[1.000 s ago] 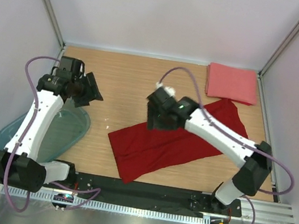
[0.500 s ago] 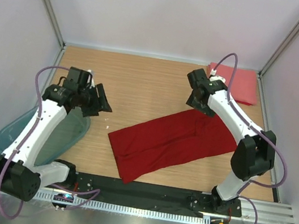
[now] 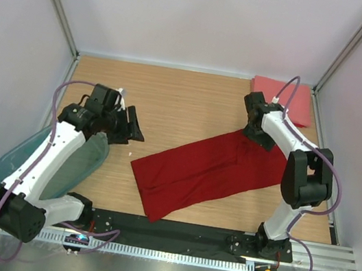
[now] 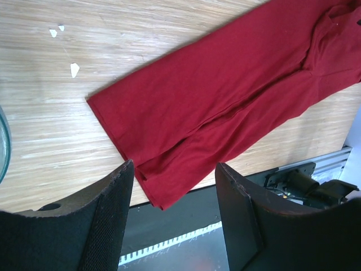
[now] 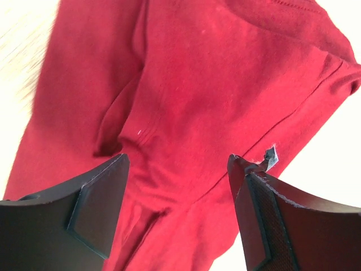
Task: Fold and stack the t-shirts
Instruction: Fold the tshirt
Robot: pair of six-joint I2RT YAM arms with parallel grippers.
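The dark red t-shirt (image 3: 209, 172) lies as a long folded strip, running diagonally from the near middle to the right of the wooden table. The salmon-pink t-shirt (image 3: 282, 101) lies folded in the far right corner. My right gripper (image 3: 256, 129) is open and empty just above the red shirt's far right end; the red cloth (image 5: 192, 84) fills the right wrist view between the open fingers (image 5: 177, 164). My left gripper (image 3: 131, 127) is open and empty, hovering left of the red shirt (image 4: 225, 96), which lies beyond its fingers (image 4: 175, 172).
A translucent teal bin (image 3: 73, 159) sits at the near left under the left arm. Small white scraps (image 4: 74, 69) lie on the wood near the shirt's left end. A black base strip (image 3: 172, 231) runs along the table's near edge.
My right gripper has swung from the red shirt's middle to its far right end. My left gripper has moved right, toward the shirt.
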